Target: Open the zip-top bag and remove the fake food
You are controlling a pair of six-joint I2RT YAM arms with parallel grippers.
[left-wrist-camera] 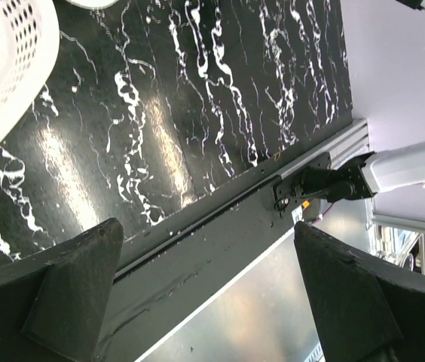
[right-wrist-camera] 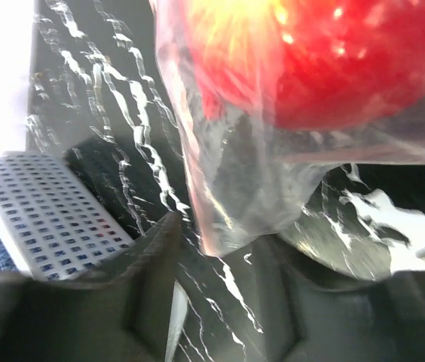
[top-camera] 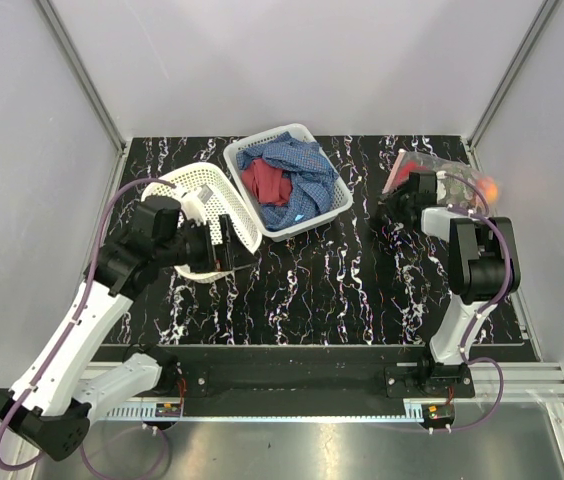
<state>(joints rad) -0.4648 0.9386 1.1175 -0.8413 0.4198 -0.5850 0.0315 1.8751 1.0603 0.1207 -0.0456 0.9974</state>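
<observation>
The right claw (right-wrist-camera: 224, 241) stands half-closed, with a corner of the bag (right-wrist-camera: 235, 181) hanging between its fingers. Whether they pinch the plastic, I cannot tell. Inside the bag, just ahead of this claw, sits a red fruit (right-wrist-camera: 325, 53). A basket (right-wrist-camera: 47, 219) lies off to the claw's left. The left claw (left-wrist-camera: 206, 230) gapes wide and holds nothing. It hangs over the table (left-wrist-camera: 197, 113), with the other basket (left-wrist-camera: 1, 68) ahead to its left.
</observation>
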